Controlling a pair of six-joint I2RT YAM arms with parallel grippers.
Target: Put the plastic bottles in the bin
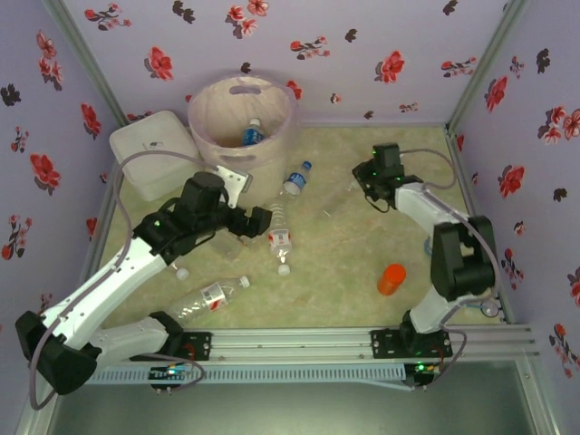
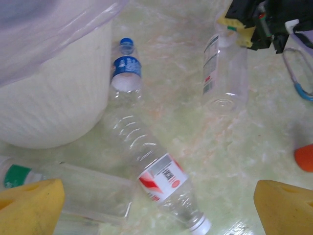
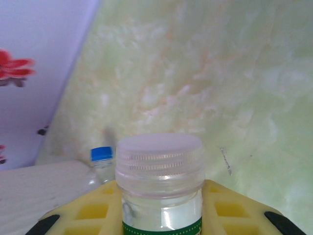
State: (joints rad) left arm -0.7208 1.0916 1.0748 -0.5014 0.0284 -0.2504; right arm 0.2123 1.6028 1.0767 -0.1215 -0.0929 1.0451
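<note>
**Green-banded bottle** [image 3: 160, 161]: clear, with a pale cap. Its neck is clamped between the yellow pads of the right gripper [image 3: 160, 215], and the cap points to 12 o'clock in the right wrist view. In the left wrist view the same bottle [image 2: 224, 73] extends toward 6 o'clock from the right gripper [image 2: 239, 27], over the green marbled tabletop [image 2: 195, 127].

**Blue-capped bottle** [image 3: 101, 159]: lies at 9 o'clock of the held cap. In the top view it [image 1: 296, 178] sits just beside the bin [image 1: 204, 104], at the bin's 4 o'clock.

**Red-labelled bottle** [image 2: 161, 183]: lies diagonally on the tabletop, with its white cap toward 5 o'clock. It sits below the left gripper [image 2: 159, 196], whose jaws stand wide apart and hold nothing. In the top view this bottle [image 1: 281, 231] is at 3 o'clock of the left gripper [image 1: 261, 222].

**Right gripper** [image 1: 361, 181], top view: at 3 o'clock of the bin and well apart from it.

**Bin**: stands at 11 o'clock of the tabletop, with one bottle inside [image 1: 252, 134]. The white box [image 1: 149, 154] is just beside it at 8 o'clock.

**Loose bottle** [image 1: 213, 294]: lies near the left arm's base.

**Orange cup** [image 1: 391, 279]: at 5 o'clock of the right gripper, well apart.
</note>
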